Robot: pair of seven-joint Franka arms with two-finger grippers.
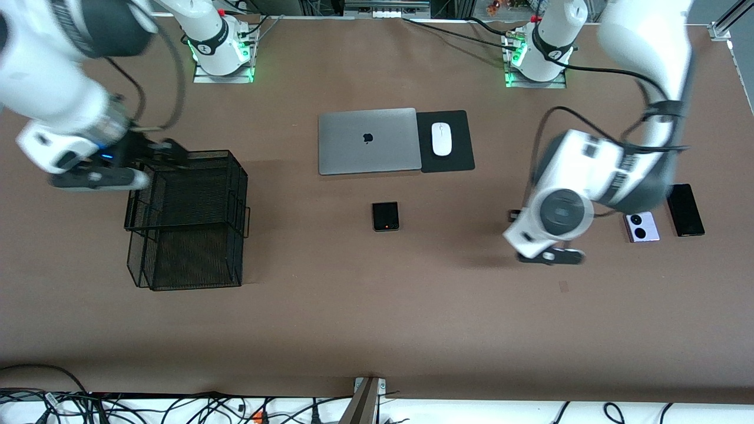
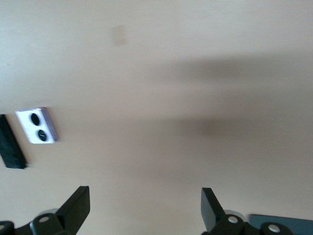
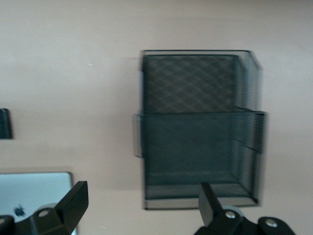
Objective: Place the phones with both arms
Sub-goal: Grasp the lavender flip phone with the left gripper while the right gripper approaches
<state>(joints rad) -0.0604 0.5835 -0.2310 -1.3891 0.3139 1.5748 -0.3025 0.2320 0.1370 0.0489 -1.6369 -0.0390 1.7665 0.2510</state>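
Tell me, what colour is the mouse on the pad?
The mouse is white, on a black pad. It shows best in the front view.

- The left hand (image 2: 145, 210) is concealed by its own wrist in the front view; the left wrist view cuts off its fingers (image 2: 78, 205) at the frame edge.
- The long black phone (image 1: 685, 209) is partly covered by the left arm and cropped in the left wrist view.
- The right arm is motion-blurred beside the mesh basket (image 1: 194, 235).
- The laptop (image 3: 34, 196) and small black phone (image 3: 5, 123) are cropped in the right wrist view.
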